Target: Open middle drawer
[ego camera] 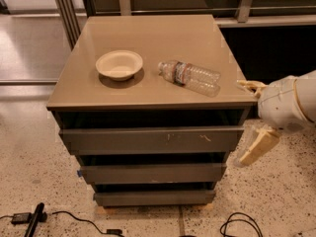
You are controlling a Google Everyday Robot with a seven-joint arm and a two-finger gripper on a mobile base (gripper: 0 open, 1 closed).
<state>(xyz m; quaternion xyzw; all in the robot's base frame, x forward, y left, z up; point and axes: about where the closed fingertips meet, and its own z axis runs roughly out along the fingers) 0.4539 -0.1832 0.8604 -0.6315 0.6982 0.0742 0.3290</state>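
The middle drawer (153,173) is a plain dark grey-brown front between the larger scratched top drawer (153,139) and the narrow bottom drawer (154,197). None of its inside shows. My gripper (251,118) is at the cabinet's front right corner, off to the right of the drawers and above the middle drawer's level. It is open and empty. One cream finger (249,86) sits at the tabletop's right edge. The other finger (256,147) hangs beside the top drawer's right end.
A cream bowl (119,64) and a clear plastic bottle (190,77) lying on its side rest on the cabinet top (148,33). Cables (237,225) and a black adapter (22,217) lie on the speckled floor in front. A metal railing stands behind.
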